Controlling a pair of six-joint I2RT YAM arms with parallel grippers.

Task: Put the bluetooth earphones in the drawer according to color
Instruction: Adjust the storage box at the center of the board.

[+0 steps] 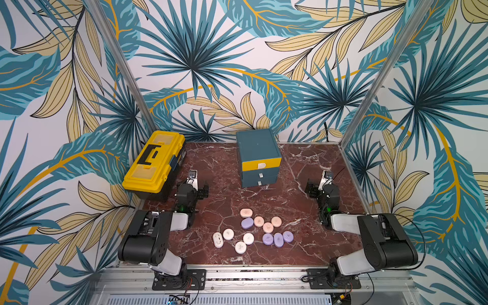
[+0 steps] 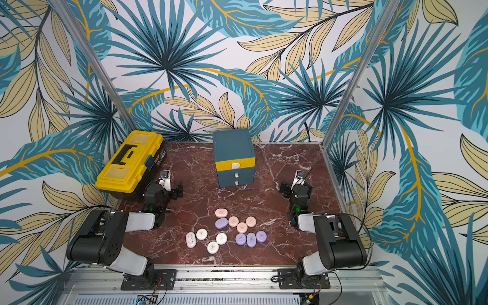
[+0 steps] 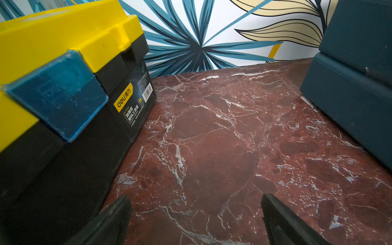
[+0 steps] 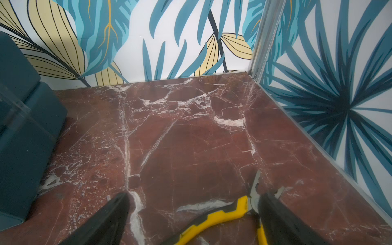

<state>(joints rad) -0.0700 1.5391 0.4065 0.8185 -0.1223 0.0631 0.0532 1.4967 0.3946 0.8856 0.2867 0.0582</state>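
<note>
Left of mid-table, left gripper (image 3: 195, 197) has its jaws wide apart and empty, with the toolbox (image 1: 154, 163) just to its left. Opposite, right gripper (image 4: 195, 196) is equally spread, pliers (image 4: 222, 214) on the marble by one fingertip. Between them, far centre, the drawer (image 1: 260, 163) is closed. The bluetooth earphones (image 1: 259, 221) lie loose near centre on the table (image 1: 303, 169): white left, peach and lilac right.

Both end effectors (image 3: 196, 197) (image 4: 195, 195) spread wide

Glossy veined marble-look tabletop (image 3: 212, 137); shiny plastic toolbox (image 3: 53, 38) beside left gripper (image 3: 196, 203); smooth earphone cases (image 1: 247, 223); matt teal drawer cabinet (image 1: 257, 148).
</note>
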